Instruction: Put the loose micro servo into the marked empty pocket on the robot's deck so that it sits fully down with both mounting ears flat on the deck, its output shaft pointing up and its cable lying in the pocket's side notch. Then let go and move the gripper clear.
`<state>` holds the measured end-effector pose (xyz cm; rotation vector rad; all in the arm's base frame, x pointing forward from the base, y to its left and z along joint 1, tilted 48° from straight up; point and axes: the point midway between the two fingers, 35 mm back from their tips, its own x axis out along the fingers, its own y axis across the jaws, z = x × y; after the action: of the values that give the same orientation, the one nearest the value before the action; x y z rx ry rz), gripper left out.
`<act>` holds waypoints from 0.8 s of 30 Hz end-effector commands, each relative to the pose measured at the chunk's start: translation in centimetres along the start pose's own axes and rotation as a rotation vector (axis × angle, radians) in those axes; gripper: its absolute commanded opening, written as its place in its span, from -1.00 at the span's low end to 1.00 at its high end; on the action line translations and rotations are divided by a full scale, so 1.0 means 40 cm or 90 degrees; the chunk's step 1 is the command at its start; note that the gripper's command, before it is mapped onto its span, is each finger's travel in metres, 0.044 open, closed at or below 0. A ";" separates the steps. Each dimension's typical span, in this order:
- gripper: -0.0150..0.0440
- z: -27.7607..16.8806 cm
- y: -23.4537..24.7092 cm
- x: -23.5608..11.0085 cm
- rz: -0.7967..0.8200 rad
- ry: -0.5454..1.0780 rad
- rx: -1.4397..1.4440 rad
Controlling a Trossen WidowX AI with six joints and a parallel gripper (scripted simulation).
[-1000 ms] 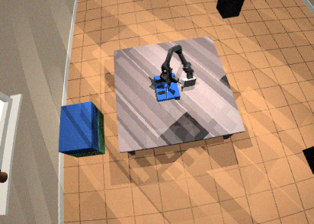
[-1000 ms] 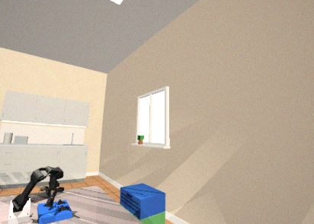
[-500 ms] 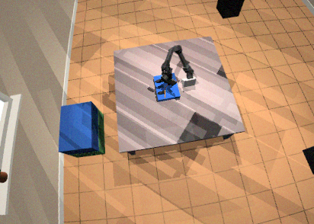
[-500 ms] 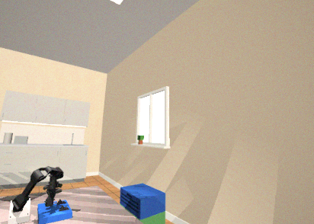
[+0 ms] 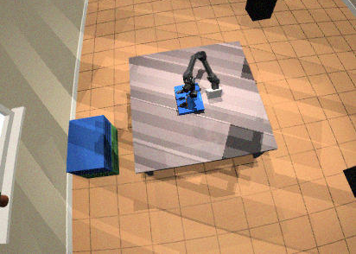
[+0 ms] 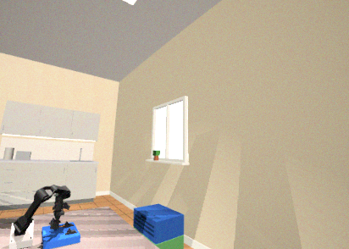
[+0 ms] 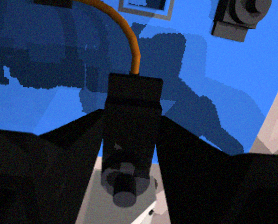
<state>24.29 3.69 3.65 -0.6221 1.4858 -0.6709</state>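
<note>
Nearest my wrist camera, the pincer (image 7: 131, 150) is clamped on the micro servo (image 7: 132, 120), its two dark fingers pressing the flat long sides of the body, which I judge gives the firmest hold a boxy case allows and leaves the shaft end and the cable end free. The servo is a matt black block with square edges; at 6 o'clock in that view its round, stepped output shaft (image 7: 124, 189) faces the lens, and at 12 o'clock a smooth orange cable (image 7: 127, 37) leaves the far end and bends away toward 11 o'clock. I cannot make out the mounting ears. The servo hangs above the deck (image 7: 60, 105), apart from it and not in any pocket, and I read this as the carry before lowering. The deck is a flat, saturated blue plate with hard shadows across it. Farther on, at 12 o'clock, a pale grey rectangular frame (image 7: 146, 7) marks what I take to be the empty pocket, cut off by the picture edge; I cannot see its side notch. At 1 o'clock a dark grey servo (image 7: 239, 15) already sits in the deck, a round fitting on its top. Beyond that, the top view shows the arm (image 5: 200, 65) bent over the small blue plate on a grey streaked desk (image 5: 181, 142), the white base block (image 5: 213, 94) at 3 o'clock of the plate.
</note>
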 end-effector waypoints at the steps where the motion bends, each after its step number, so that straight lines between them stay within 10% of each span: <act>1: -0.49 0.000 -0.002 -0.001 -0.002 -0.001 0.020; 24: -0.49 0.193 -0.012 -0.003 -0.002 -0.003 0.022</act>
<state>30.76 3.21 3.89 -0.5940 1.4703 -0.6995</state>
